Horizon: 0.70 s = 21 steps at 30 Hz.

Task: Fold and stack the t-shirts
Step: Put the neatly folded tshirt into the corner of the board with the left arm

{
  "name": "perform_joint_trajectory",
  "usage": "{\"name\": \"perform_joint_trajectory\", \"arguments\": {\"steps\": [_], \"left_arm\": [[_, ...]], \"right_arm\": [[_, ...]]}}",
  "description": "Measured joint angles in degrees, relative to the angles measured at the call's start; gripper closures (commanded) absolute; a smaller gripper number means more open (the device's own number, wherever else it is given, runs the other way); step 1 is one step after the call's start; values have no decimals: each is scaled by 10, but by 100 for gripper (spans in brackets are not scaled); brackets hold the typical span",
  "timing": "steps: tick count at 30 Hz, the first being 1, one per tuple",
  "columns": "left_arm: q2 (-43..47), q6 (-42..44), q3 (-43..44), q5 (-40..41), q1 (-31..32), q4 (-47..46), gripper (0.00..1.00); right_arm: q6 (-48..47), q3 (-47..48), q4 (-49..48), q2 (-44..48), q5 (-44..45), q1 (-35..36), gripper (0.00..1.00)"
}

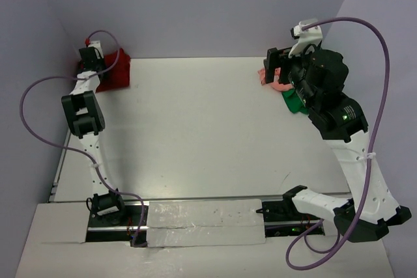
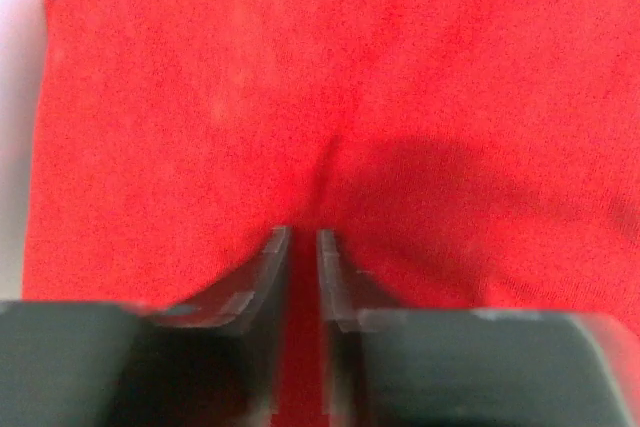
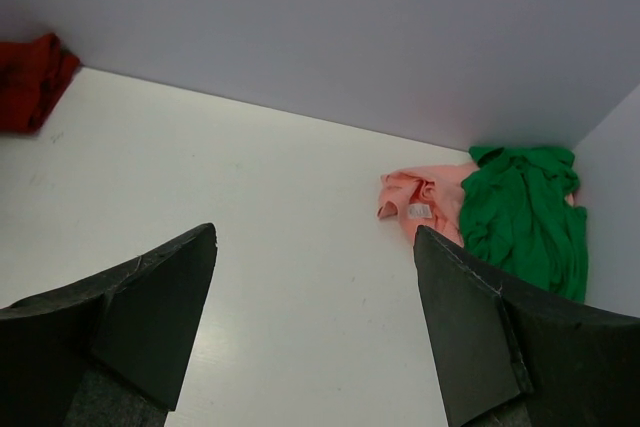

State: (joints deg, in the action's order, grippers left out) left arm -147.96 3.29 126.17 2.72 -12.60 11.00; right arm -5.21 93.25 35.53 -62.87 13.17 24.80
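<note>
The dark red t-shirt (image 1: 116,69) lies folded in the table's far left corner and fills the left wrist view (image 2: 300,97). My left gripper (image 1: 91,62) (image 2: 303,235) hangs right over it, jaws a narrow slit apart, red cloth showing in the gap and a small crease just ahead of the tips. At the far right, the salmon-pink t-shirt (image 1: 267,77) (image 3: 420,202) lies crumpled beside the bright green t-shirt (image 1: 294,102) (image 3: 525,212). Above that pair, my right gripper (image 1: 277,68) (image 3: 314,230) stands wide open and holds nothing. The red shirt (image 3: 30,82) shows far off in the right wrist view.
The white table (image 1: 208,128) is closed in by lavender walls (image 1: 195,4) at the back and both sides. A silvery strip (image 1: 205,221) covers the near edge between the arm bases. Purple cables (image 1: 39,135) loop off each arm.
</note>
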Motion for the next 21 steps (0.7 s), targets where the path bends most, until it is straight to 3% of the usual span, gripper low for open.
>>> {"name": "perform_joint_trajectory", "arguments": {"steps": [2, 4, 7, 12, 17, 19, 21], "left_arm": [[26, -5, -45, -1, -1, -9, 43], [61, -10, -87, -5, -2, -13, 35], [141, -16, -151, -15, -3, -11, 32], [358, -42, -261, -69, 0, -16, 31], [666, -77, -442, -151, 2, -57, 29], [784, -86, -523, -180, 2, -74, 28], [883, -91, -591, -200, 3, -89, 27]], "right_arm": [[1, -9, -1, 0, -7, -1, 13], [1, -19, -4, 0, -17, -1, 12], [-1, -34, -5, -8, -37, -2, 12], [-5, -79, -29, -28, -64, -3, 12], [-4, -175, -97, -24, -73, -3, 11], [-4, -218, -117, -8, -74, -3, 18], [-4, -245, -127, 11, -74, -3, 17]]}}
